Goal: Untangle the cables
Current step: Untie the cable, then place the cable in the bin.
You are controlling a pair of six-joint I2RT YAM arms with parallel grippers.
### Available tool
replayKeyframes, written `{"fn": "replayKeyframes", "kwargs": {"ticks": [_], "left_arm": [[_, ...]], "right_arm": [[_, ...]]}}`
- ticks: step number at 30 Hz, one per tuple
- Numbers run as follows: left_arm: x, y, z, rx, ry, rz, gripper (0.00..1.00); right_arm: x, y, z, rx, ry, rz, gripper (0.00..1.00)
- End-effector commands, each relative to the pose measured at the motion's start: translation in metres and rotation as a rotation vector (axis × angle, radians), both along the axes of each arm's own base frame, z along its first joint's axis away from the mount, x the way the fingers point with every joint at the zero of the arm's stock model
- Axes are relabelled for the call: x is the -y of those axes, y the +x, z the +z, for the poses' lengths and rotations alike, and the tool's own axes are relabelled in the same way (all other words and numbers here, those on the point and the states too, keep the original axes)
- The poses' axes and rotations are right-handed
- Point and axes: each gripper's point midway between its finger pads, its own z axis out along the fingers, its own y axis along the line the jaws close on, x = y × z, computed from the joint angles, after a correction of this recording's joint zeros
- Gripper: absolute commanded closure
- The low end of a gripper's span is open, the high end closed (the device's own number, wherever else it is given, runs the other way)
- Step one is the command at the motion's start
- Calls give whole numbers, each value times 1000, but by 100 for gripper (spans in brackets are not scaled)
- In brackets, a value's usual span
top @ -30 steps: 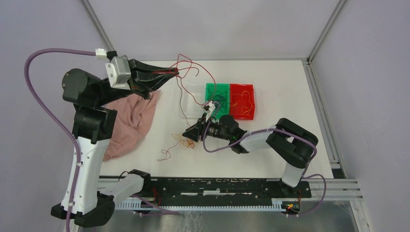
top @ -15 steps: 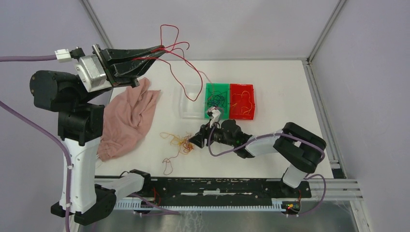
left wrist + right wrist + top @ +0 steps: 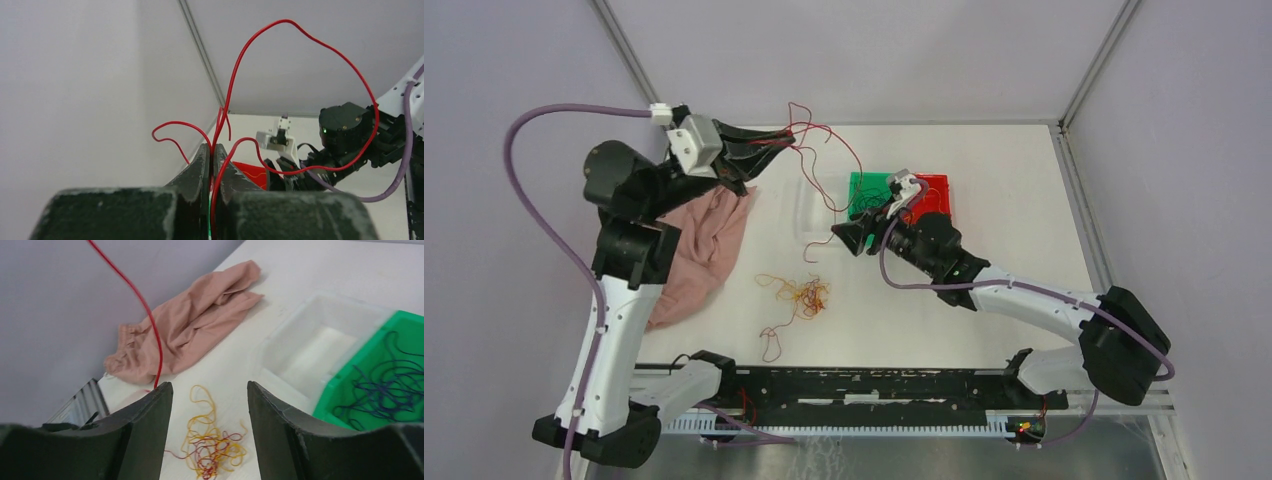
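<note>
Two shifts in the last second: the right gripper [image 3: 844, 238] has left the tangle [image 3: 802, 295] and risen to just left of the green bin [image 3: 860, 181], jaws apart and empty. The left gripper [image 3: 779, 143], clamped on red cables [image 3: 809, 130], keeps them aloft, farther left of that bin. Those strands look freed, I judge. The tangle lies on the table [image 3: 1004, 200] nearer than the bin, below the open jaws, untouched.
</note>
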Motion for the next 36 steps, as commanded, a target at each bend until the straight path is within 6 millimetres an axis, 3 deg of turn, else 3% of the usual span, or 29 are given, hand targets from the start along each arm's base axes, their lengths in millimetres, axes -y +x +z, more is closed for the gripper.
{"fn": "replayKeyframes", "kwargs": {"ticks": [1, 7, 14, 26, 33, 36], "left_arm": [[-1, 41, -51, -114, 13, 99, 97], [-2, 91, -99, -167, 23, 200, 97], [4, 130, -132, -139, 116, 232, 97], [3, 171, -162, -30, 276, 295, 97], [-2, 205, -159, 32, 286, 383, 97], [-1, 212, -167, 57, 312, 388, 97]], "right_arm": [[28, 32, 9, -6, -33, -141, 38], [63, 57, -11, -21, -169, -294, 37], [85, 72, -30, -49, -237, -384, 38], [95, 73, -40, -69, -230, -404, 41], [94, 72, -44, -77, -214, -399, 43], [95, 72, -46, -80, -211, -399, 43]]}}
